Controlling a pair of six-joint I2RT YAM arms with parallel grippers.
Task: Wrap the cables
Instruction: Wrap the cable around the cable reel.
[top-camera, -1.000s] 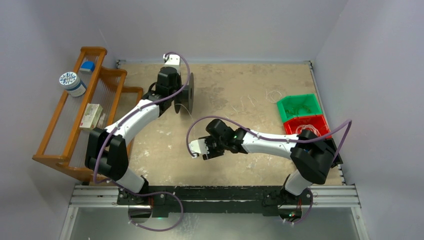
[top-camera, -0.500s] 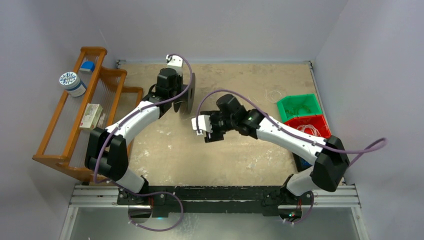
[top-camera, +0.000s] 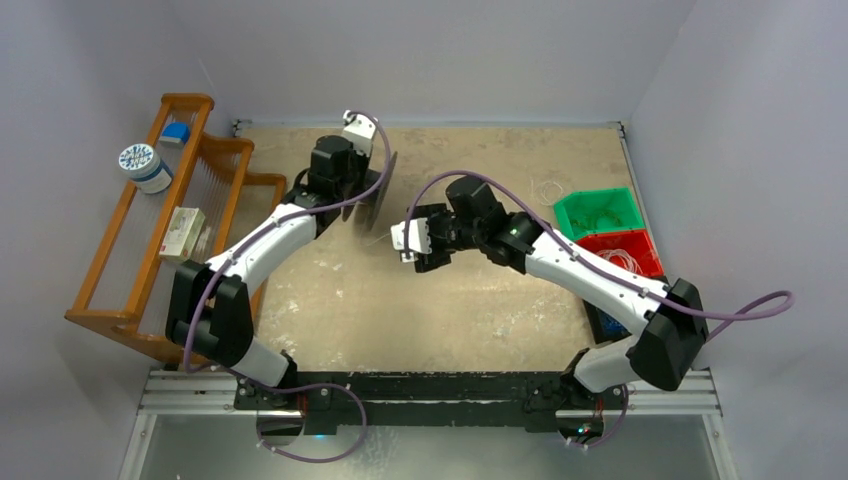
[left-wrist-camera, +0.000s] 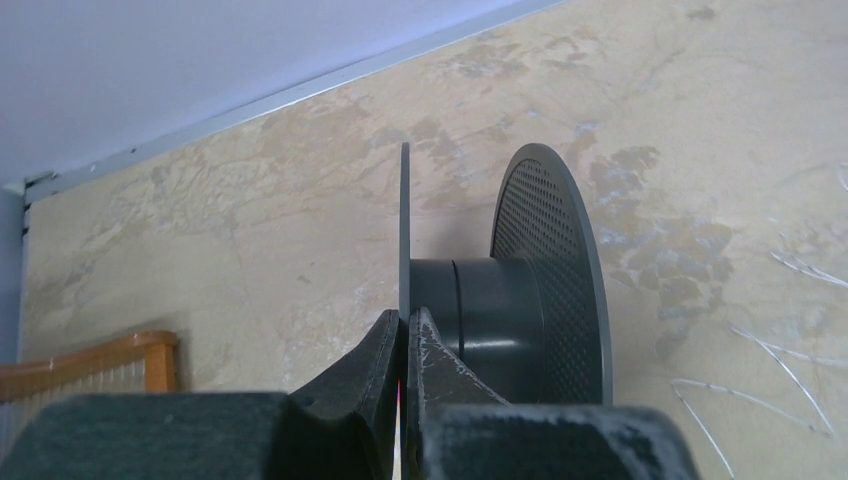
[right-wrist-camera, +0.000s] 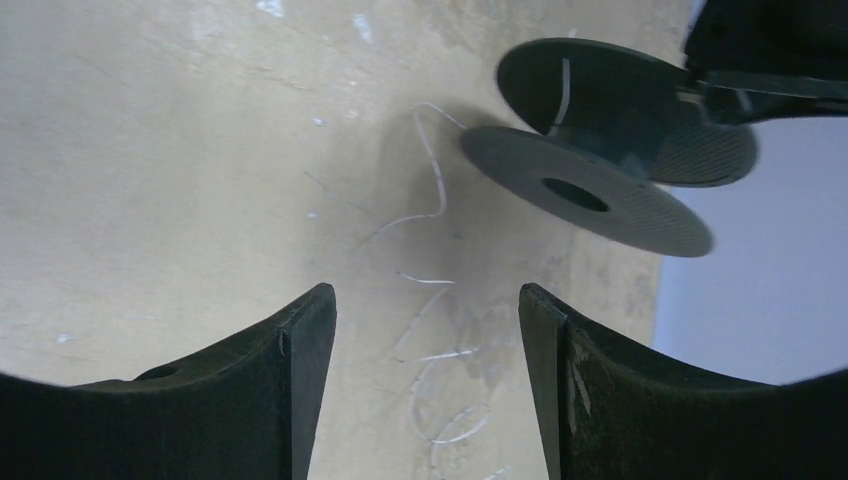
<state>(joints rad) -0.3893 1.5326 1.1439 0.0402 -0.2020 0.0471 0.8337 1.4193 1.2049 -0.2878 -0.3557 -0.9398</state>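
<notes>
Two arms on this one, and the right claw (right-wrist-camera: 425, 305) is the bit that moved. Over the last second we watched it swing from mid-worktop up toward the spool (right-wrist-camera: 590, 185), spreading its fingers as it went. Now it hangs wide apart with nothing in it, high above loose curls of the cables (right-wrist-camera: 432, 190) lying on the worktop (top-camera: 470, 320). The left claw (left-wrist-camera: 405, 345) is pinched tight on the spool's thin flange, holding it up on edge. One strand seems to run onto the spool, so we reckon the right side is lining up to grab wire and feed it. Further out the surface is mottled beige, with a green bin (top-camera: 565, 222) and a red bin (top-camera: 580, 250) at right, a wooden rack (top-camera: 187, 101) at left, and plain pale walls.
</notes>
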